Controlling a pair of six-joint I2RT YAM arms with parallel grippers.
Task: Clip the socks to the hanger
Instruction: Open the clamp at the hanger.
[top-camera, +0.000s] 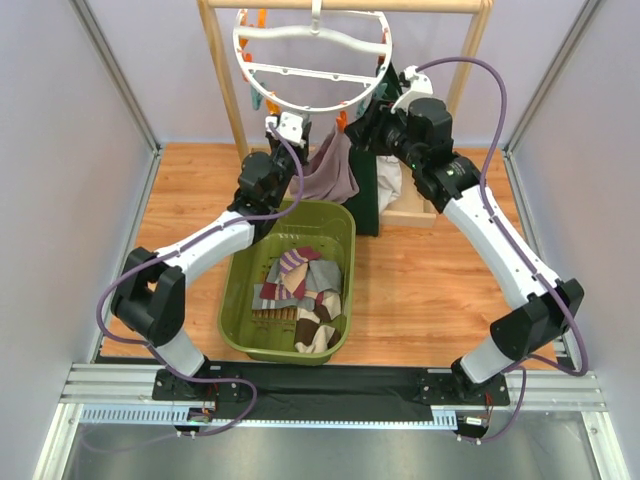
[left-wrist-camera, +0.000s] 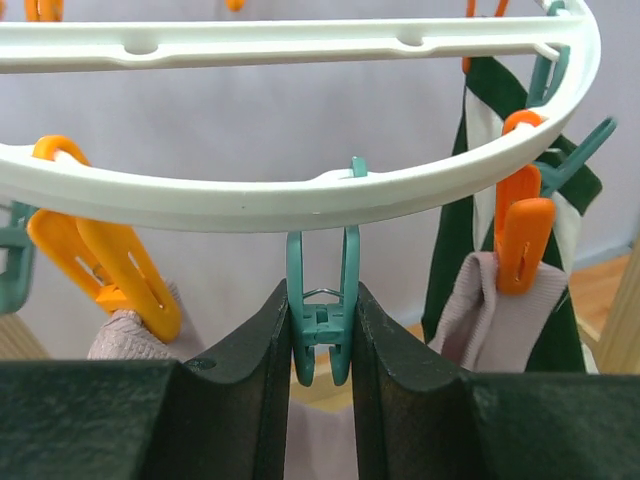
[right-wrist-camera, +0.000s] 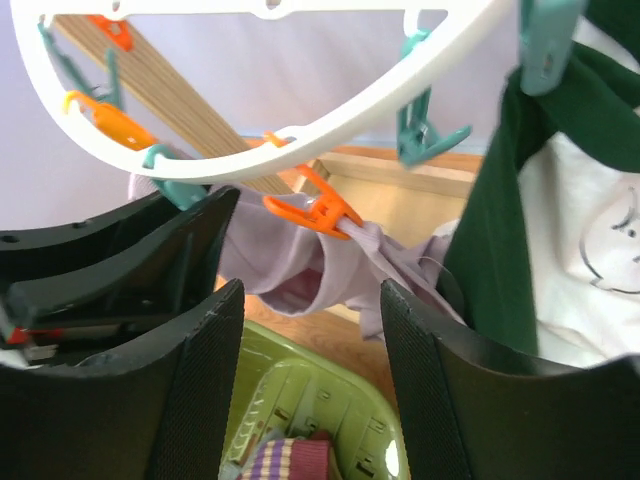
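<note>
The white ring hanger (top-camera: 312, 60) hangs from the wooden rail. My left gripper (left-wrist-camera: 320, 335) is shut on a teal clip (left-wrist-camera: 320, 310) under the ring's near rim (left-wrist-camera: 300, 200); its fingers press both sides and the clip's lower tips stand apart. It shows in the top view (top-camera: 287, 128) too. A lilac-grey sock (top-camera: 335, 170) hangs from an orange clip (right-wrist-camera: 315, 212). A dark green sock (right-wrist-camera: 500, 250) hangs to its right. My right gripper (right-wrist-camera: 310, 330) is open and empty, just beside the lilac sock (right-wrist-camera: 300, 260). Several more socks (top-camera: 300, 290) lie in the basket.
The olive-green basket (top-camera: 240, 290) stands on the wooden floor under the hanger. The wooden rack's post (top-camera: 225, 90) rises at the left and another at the right. A wooden box (top-camera: 412, 210) sits behind the right arm. Grey walls close both sides.
</note>
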